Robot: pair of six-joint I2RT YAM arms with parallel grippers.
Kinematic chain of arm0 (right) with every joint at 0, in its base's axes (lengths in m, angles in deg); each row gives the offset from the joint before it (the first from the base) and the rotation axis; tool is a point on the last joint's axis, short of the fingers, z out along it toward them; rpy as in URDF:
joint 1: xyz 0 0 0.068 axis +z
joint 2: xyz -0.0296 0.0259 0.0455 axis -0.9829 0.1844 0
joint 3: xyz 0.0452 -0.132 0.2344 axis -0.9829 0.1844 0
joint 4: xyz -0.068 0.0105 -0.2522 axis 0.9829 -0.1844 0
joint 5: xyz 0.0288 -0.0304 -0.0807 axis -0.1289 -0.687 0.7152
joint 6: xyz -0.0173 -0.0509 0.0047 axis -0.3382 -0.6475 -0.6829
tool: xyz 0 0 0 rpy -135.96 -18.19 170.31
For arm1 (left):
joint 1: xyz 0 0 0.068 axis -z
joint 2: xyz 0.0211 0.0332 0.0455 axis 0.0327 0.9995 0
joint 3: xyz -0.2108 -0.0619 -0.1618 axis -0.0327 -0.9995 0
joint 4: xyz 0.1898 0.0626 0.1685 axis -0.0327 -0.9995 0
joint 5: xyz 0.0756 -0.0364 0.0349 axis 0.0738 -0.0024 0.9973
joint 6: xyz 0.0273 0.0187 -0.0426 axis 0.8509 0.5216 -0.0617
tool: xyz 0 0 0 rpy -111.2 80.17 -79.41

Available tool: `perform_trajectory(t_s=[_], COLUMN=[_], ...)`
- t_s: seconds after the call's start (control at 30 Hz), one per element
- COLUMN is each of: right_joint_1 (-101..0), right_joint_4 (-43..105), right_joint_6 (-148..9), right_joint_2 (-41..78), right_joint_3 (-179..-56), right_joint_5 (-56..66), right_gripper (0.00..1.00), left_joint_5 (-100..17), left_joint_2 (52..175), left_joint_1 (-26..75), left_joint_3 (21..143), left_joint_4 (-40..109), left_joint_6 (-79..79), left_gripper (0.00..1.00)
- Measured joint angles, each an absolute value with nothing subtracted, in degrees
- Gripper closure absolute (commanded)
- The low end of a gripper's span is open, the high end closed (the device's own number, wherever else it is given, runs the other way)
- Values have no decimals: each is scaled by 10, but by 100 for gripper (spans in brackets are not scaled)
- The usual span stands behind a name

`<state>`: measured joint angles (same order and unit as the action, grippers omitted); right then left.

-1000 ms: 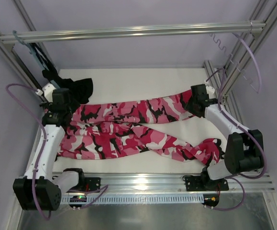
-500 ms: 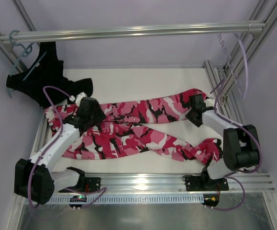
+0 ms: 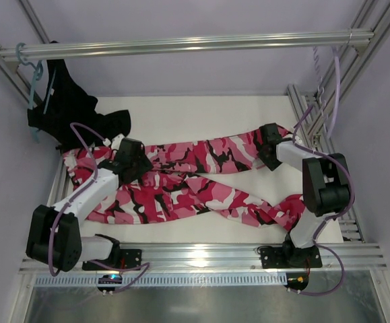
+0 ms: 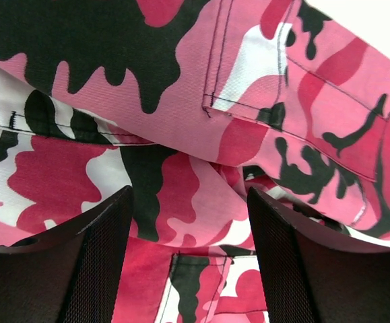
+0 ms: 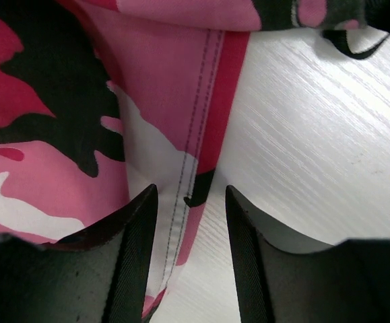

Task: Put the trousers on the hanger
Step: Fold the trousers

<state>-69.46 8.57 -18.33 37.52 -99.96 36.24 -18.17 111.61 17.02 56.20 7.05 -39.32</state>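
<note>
**Q:** Status of the garment?

**A:** The trousers [image 3: 195, 185] lie spread along the white surface [image 3: 201, 118] with the legs spread apart. I read the left end as the waist. My left claw [image 3: 133, 161] hangs released over the folds there. My right claw [image 3: 269, 145] is also released, its fingers [image 5: 131, 256] straddling a stitched edge. Neither grasps anything.

**Q:** How to take hold well?

**A:** My judgement: lower the left claw onto a single fold and the right onto that seam. Pinch fully, then lift evenly.

**Q:** Surroundings?

**A:** The frame rail [image 3: 181, 44] runs overhead. A black garment [image 3: 73, 111] hangs at left on a teal hanger [image 3: 31, 74]. The hanger [image 3: 314, 60] is the thin pale shape by the left post.
</note>
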Motion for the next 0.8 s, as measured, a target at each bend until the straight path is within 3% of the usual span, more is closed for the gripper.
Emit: perform_trajectory(t_s=[0.07,0.2,0.23,0.4,0.63,0.67,0.7,0.8], right_joint_1=[-694,-694,-694,-689,-658,-652,-649,-645], right_joint_4=[62,3,-10,-40,-97,-102,-107,-120], right_joint_6=[-173,-162,-160,-152,-150,-150,-151,-171], right_joint_2=[382,420,428,425,372,359,348,310], right_joint_3=[-1012,-1069,-1080,-1081,-1028,-1014,-1005,-979], right_joint_5=[364,370,372,381,394,394,393,390], right_gripper=[55,79,96,96,96,93,76,57], left_joint_5=[-182,-180,-178,-162,-131,-124,-118,-101], left_joint_2=[1130,1150,1154,1173,1200,1200,1200,1200], left_joint_1=[170,170,170,170,167,163,160,143], left_joint_3=[562,562,562,562,562,562,562,562], left_joint_4=[73,73,73,74,67,64,62,51], left_joint_6=[-393,-395,-395,-396,-391,-390,-390,-386], left_gripper=[33,45,47,75,85,85,85,85])
